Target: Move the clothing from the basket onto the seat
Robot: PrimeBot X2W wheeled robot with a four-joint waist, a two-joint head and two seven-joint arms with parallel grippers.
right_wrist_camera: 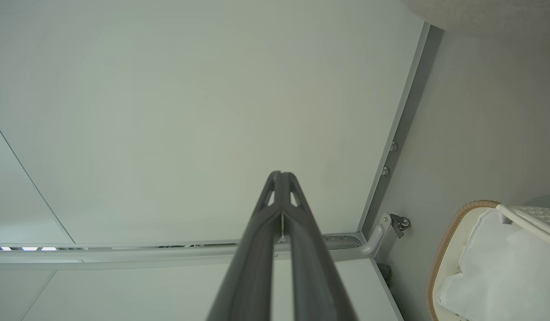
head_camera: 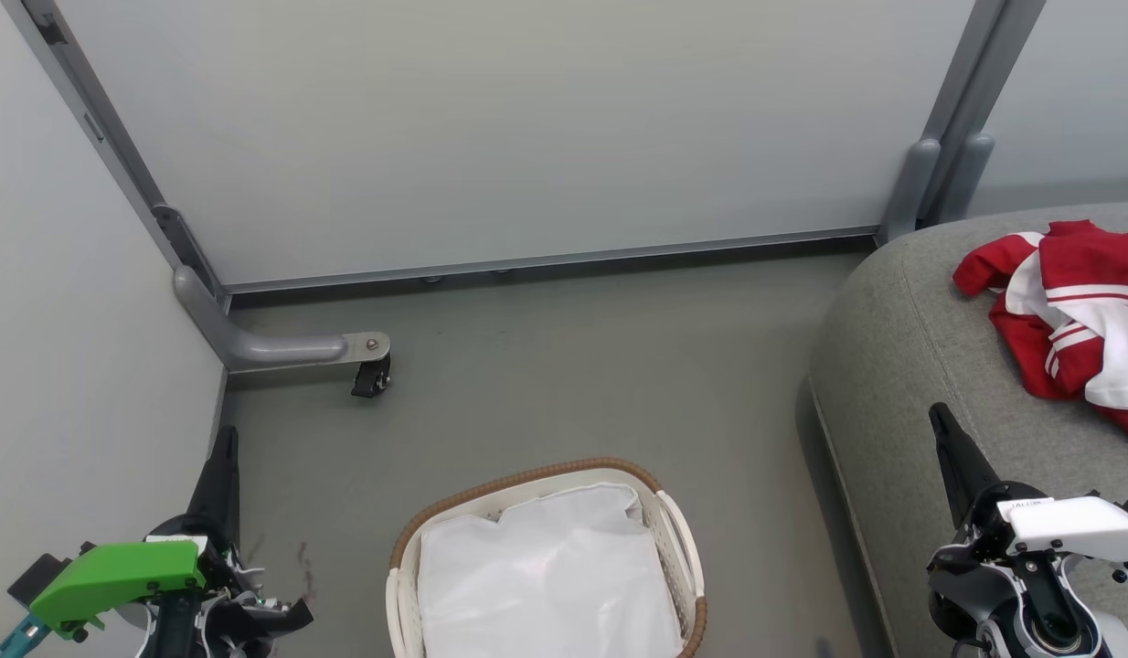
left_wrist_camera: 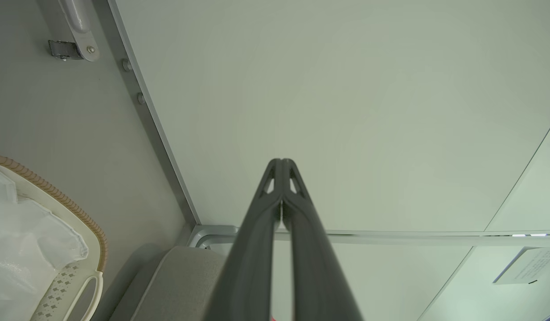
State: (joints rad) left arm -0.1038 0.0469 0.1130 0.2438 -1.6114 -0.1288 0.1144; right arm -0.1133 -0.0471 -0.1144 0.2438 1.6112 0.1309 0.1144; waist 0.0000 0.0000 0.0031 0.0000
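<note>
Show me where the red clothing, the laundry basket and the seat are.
clothing (head_camera: 1090,260), head view, on a red panel of the heap.
basket (head_camera: 675,548), head view, on its white side wall.
seat (head_camera: 902,366), head view, on bare grey upholstery beside the garments.

Past the right gripper (head_camera: 939,419), the clothing (head_camera: 1076,265) runs off the edge. Left of it, the basket (head_camera: 527,479) is cut off.
</note>
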